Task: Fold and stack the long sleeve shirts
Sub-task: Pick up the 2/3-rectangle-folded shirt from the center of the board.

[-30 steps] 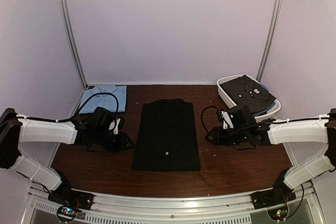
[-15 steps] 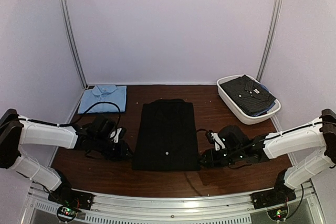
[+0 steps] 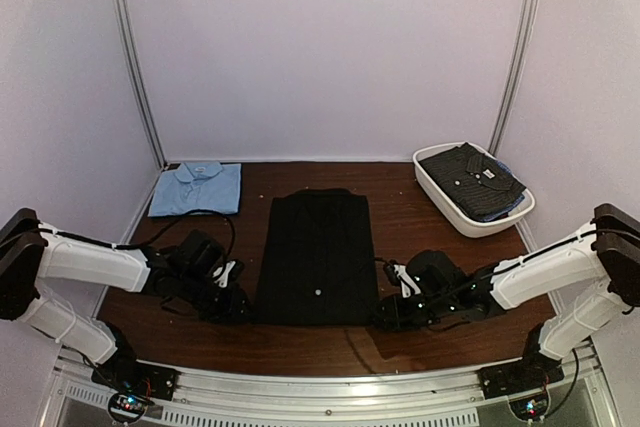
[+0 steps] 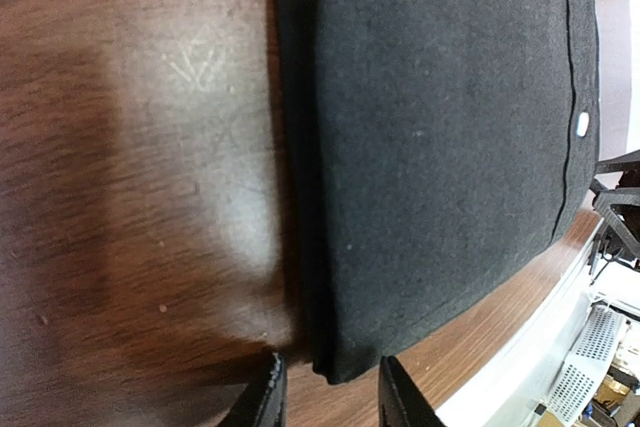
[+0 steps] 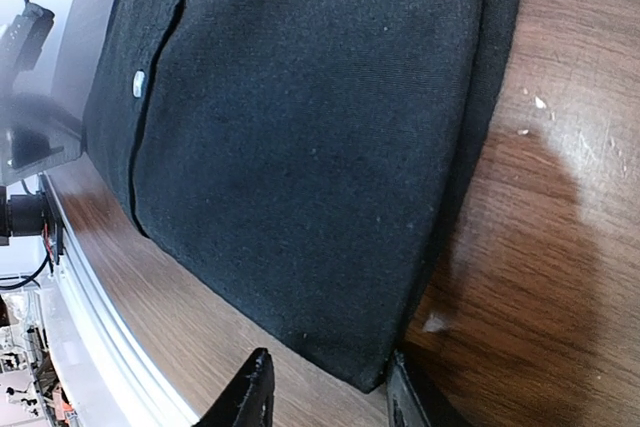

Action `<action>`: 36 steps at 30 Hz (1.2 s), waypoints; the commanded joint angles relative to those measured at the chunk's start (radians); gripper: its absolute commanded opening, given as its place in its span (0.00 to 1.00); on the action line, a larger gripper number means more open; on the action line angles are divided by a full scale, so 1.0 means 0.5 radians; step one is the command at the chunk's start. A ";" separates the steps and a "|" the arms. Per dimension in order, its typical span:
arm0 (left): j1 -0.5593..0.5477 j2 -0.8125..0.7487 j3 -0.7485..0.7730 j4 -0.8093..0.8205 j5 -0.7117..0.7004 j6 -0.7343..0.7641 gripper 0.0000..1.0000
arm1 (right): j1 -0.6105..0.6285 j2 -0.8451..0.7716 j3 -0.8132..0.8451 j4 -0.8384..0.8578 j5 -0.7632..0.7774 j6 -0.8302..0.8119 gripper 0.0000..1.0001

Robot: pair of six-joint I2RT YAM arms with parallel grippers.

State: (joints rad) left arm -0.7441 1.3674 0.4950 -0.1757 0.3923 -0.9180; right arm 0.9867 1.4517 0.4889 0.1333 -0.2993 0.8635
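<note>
The black shirt (image 3: 318,255) lies flat in the middle of the table (image 3: 410,209), folded into a long, narrow rectangle with its collar end toward the far wall and its hem end toward the arms. One small pale button (image 3: 317,292) shows on its front, near the hem. Both sleeves are tucked out of sight, and the long edges run straight.

The left gripper (image 4: 330,365) sits low at the near left corner of this shirt. Its wrist view shows the two fingers (image 4: 268,395) standing apart, with the corner of the cloth lying in the gap between them; the jaws are not pinched together on the fabric. The right gripper (image 5: 328,357) is at the near right corner in the same way: its fingers (image 5: 250,394) are spread, the folded corner lies between them, closer to the right-hand finger, and the cloth is not clamped. Both arms reach inward from the sides, close to the tabletop.

At the far left of the table the light blue shirt (image 3: 198,189) lies folded into a neat square, collar toward the wall, well apart from the black one. At the far right stands a white tub (image 3: 438,194) holding a dark shirt with pale dots (image 3: 470,177), folded and heaped above the rim. A metal rail (image 3: 330,387) runs along the table's near edge.
</note>
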 commanded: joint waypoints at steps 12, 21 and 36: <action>-0.024 0.117 -0.024 -0.011 -0.010 -0.062 0.28 | 0.027 0.021 -0.136 0.005 -0.018 0.107 0.38; -0.024 0.195 0.001 0.006 0.005 -0.065 0.20 | 0.028 0.083 -0.152 0.064 -0.048 0.102 0.33; -0.027 0.131 -0.023 0.006 -0.006 -0.061 0.00 | 0.027 -0.010 -0.140 -0.001 0.013 0.062 0.00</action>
State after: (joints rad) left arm -0.7494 1.4399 0.5049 -0.1249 0.4255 -0.9558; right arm 0.9916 1.4662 0.4248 0.2375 -0.3141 0.9146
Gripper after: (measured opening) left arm 0.028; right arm 0.069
